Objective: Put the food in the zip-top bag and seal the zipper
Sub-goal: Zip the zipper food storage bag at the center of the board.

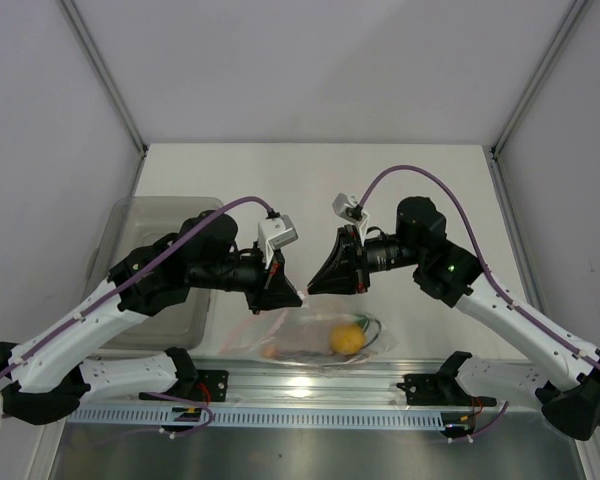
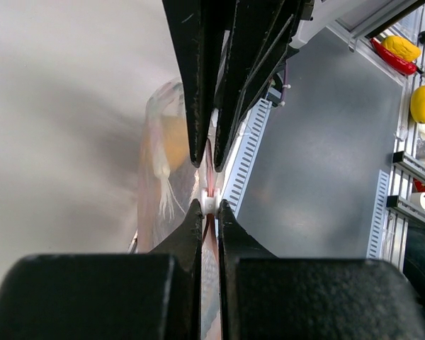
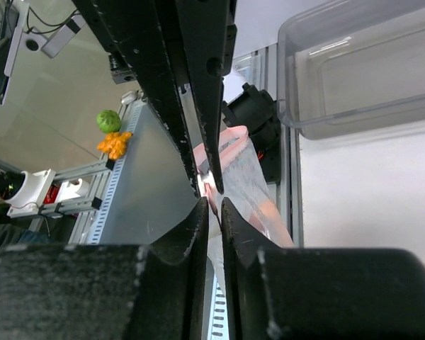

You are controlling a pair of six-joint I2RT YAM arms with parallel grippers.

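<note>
While the clear, crinkly zip-top plastic bag [image 1: 290, 335] lies at the middle of the table's [image 1: 310, 190] near edge, with the round yellow lemon-like toy fruit [image 1: 346, 338] inside it, the left gripper [image 2: 209, 205] is pinched tight on the thin pinkish-red zipper strip [image 2: 210, 185] at the bag's mouth. Facing it, just beside, the right gripper [image 3: 212, 202] has its jaws a narrow slit apart around the same strip; whether they press it cannot be told. A translucent grey rectangular bin [image 1: 145, 225] sits at the table's left edge.

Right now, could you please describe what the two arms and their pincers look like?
Left arm and right arm: white links, black joints, a purple cable along each. Left pincer and right pincer: black and wedge-shaped, each topped by a white camera block.
</note>
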